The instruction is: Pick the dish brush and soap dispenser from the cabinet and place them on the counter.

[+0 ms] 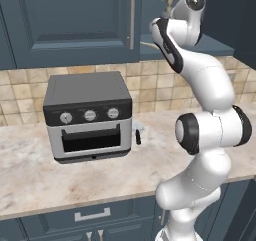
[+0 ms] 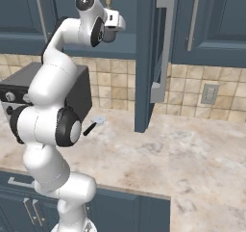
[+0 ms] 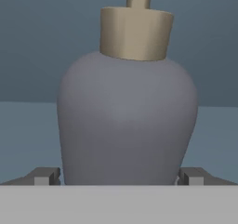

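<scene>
1. Soap dispenser (image 3: 126, 121) stands upright on the shelf of the cabinet (image 1: 60, 25), grey body with tan collar and pump stem, seen head-on from the hand view. Its tan top (image 1: 166, 5) shows just behind the arm's wrist in the left base view.
2. Claw (image 3: 120, 176) spread wide; one fingertip (image 3: 46, 176) either side of the bottle's lower body. Whether the pads touch the bottle I cannot tell; no grip closed on it.
3. Dish brush (image 1: 148, 45): lies on the counter, just beside the toaster oven.
4. Cabinet door (image 2: 146, 58) stands open, edge-on, to the right of the arm in the right base view; the open bay lies between it and the shut door.
5. Counter (image 2: 192, 149) below the cabinet is bare marble right of the open door. Toaster oven (image 1: 89, 116) sits below the shut door; the small white dish brush with black handle (image 1: 137, 134) lies just beside it.
6. Arm reaches up from the base, elbow bent, wrist levelled into the cabinet bay.
</scene>
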You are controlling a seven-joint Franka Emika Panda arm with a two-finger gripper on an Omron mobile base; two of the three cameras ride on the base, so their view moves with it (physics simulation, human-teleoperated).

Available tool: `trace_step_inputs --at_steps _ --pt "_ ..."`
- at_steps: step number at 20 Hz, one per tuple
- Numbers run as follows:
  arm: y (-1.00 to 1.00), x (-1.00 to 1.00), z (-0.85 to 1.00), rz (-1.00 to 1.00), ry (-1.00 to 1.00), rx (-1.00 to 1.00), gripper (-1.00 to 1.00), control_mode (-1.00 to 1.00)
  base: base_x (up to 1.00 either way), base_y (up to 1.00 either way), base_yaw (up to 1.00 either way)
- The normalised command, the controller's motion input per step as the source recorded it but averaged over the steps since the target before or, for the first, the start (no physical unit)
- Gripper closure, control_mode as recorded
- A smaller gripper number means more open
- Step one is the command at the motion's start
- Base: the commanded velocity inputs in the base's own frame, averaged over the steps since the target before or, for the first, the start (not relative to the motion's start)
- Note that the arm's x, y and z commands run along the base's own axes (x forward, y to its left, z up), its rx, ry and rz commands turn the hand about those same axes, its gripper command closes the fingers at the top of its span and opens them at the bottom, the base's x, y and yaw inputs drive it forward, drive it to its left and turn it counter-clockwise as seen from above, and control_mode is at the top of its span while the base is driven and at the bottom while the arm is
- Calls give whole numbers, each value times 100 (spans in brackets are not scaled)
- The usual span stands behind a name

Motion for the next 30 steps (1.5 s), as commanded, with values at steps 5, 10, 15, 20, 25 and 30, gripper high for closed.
trace_step_inputs --at_steps 5,10,15,20,25,30 --pt "0 20 0 0 0 0 -100 -100 0 0 0" --pt "0 1 0 0 0 0 100 -100 0 0 0" --pt "0 0 0 0 0 0 100 -100 0 0 0" --pt "0 0 0 0 0 0 100 -100 0 0 0" --pt "0 -16 18 0 -9 0 100 -100 0 0 0" --pt "0 -10 27 0 -9 0 100 -100 0 0 0"
